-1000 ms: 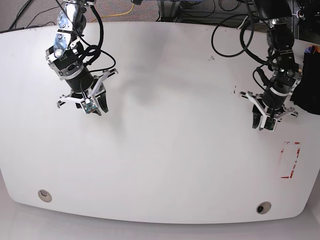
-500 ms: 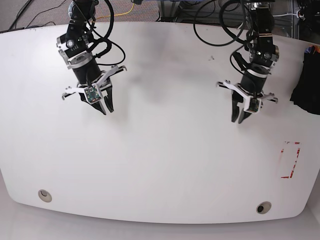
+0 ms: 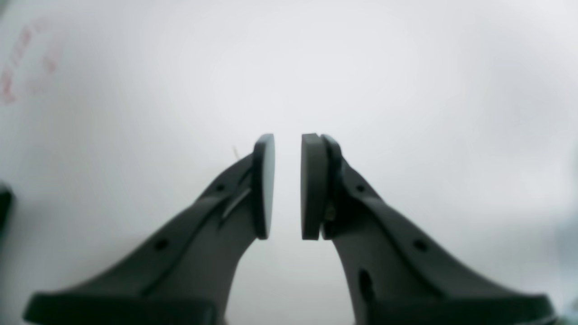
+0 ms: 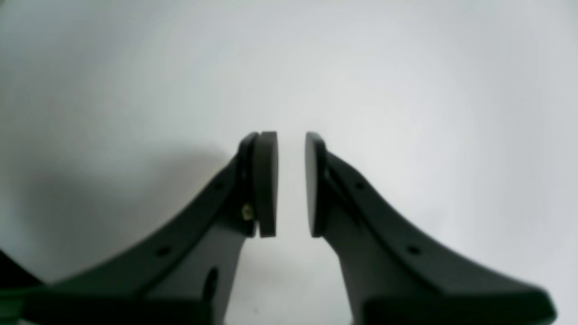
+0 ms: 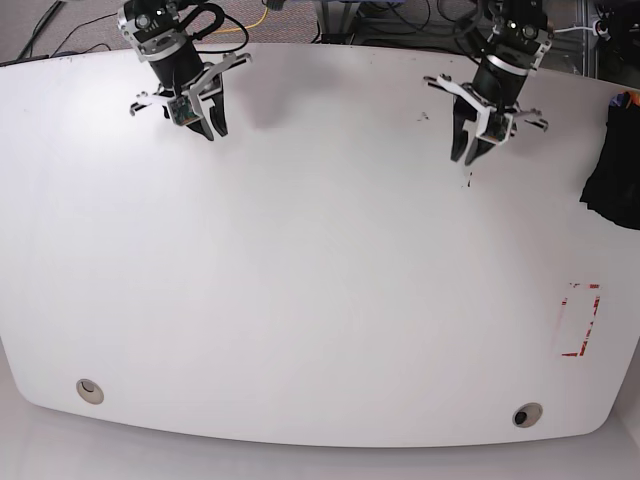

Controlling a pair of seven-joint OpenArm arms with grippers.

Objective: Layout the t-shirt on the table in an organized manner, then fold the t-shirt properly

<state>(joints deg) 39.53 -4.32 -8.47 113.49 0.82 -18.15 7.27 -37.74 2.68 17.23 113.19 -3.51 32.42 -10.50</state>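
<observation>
The black t-shirt (image 5: 611,168) lies bunched at the table's far right edge, partly cut off by the frame; no lettering shows. The white table (image 5: 320,270) is bare in the middle. My left gripper (image 5: 463,153) hovers at the back right, well left of the t-shirt. In the left wrist view (image 3: 287,140) its pads stand a narrow gap apart and hold nothing. My right gripper (image 5: 214,131) hovers at the back left. In the right wrist view (image 4: 291,137) its pads are also nearly together and empty.
Red tape corner marks (image 5: 581,320) sit at the front right and show blurred in the left wrist view (image 3: 20,63). Two round grommet holes (image 5: 90,390) (image 5: 527,415) lie near the front edge. Cables run behind the table's back edge.
Both arms have pulled back toward the table's rear edge. The t-shirt has not moved. The jaws have stayed nearly closed.
</observation>
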